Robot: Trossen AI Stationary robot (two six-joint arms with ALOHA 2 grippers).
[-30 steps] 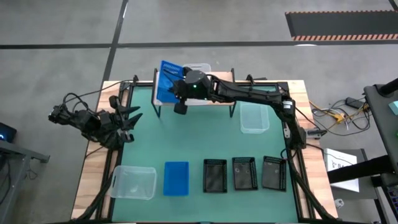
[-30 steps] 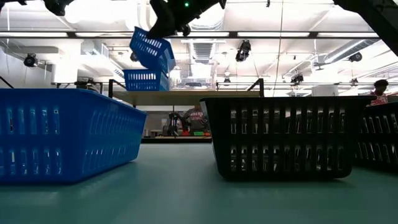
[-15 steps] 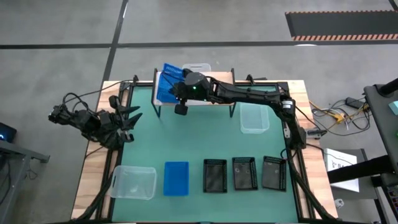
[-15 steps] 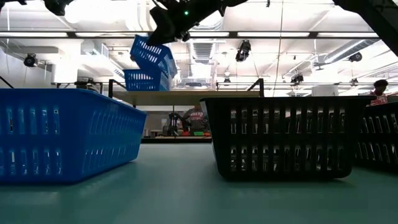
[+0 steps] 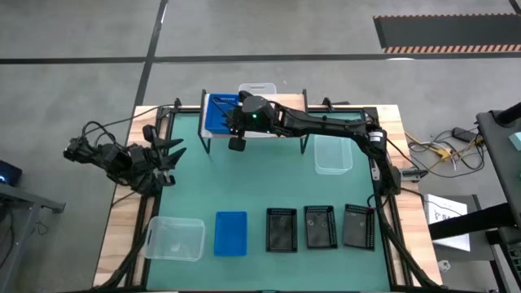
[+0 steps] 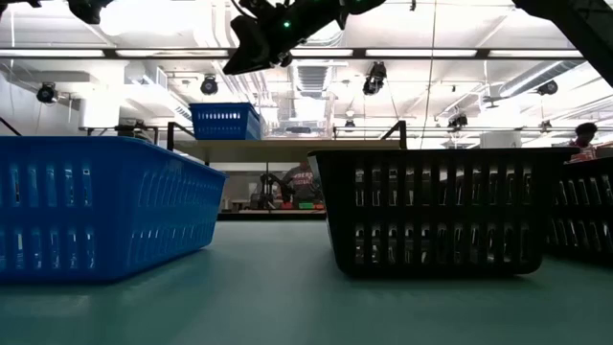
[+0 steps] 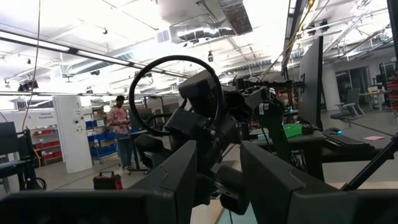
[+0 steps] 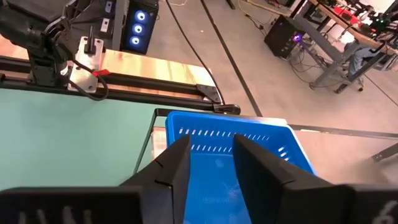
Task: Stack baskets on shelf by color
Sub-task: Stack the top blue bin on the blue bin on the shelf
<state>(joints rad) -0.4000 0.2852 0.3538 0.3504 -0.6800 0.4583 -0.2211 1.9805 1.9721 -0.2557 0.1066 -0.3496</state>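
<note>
Left gripper parked over the table's left edge, fingers slightly parted, nothing held. Solid blue plastic basket sits level at the left end of the light wooden shelf at the table's far side. Right gripper hovers over that basket's right side, fingers a little apart, holding nothing. Clear see-through basket just right of the blue one, on the shelf.
</note>
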